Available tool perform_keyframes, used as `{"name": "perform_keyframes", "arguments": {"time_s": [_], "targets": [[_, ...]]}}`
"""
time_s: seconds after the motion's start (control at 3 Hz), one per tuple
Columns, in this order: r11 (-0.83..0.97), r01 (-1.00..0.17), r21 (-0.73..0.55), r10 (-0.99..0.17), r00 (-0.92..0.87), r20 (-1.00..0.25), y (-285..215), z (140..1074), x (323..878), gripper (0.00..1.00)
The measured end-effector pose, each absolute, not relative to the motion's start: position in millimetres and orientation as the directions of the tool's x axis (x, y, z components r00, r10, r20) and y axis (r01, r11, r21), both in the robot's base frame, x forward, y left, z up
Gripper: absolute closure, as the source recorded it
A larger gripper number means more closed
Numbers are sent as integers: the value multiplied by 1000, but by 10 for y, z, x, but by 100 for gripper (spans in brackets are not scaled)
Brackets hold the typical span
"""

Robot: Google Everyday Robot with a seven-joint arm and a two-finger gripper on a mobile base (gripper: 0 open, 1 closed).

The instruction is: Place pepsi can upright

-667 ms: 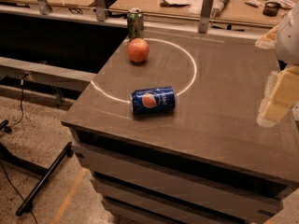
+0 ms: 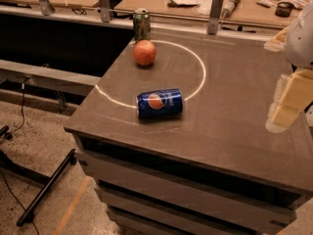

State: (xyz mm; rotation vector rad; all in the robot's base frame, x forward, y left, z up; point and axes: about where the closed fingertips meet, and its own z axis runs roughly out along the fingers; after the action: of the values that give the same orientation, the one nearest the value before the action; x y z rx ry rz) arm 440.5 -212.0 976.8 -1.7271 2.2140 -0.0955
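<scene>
Pepsi can (image 2: 159, 103): on its side on the counter (image 2: 234, 131), long axis across the view, well apart leftward from the end effector (image 2: 286, 109) at right edge (spread or closed: cannot tell).

Crept a touch leftward, further into the frame, at the right edge at mid-height: the gripper (image 2: 289, 101) (a small shift, nothing more). Same slight slide inward at upper right for the white arm housing (image 2: 301, 33) above it.
</scene>
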Motion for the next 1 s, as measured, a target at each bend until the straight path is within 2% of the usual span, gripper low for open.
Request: {"name": "perform_keyframes", "arguments": {"time_s": [1.0], "targets": [[-39,-965,-261,-985,81,-154,-915,9101,5016,0]]}}
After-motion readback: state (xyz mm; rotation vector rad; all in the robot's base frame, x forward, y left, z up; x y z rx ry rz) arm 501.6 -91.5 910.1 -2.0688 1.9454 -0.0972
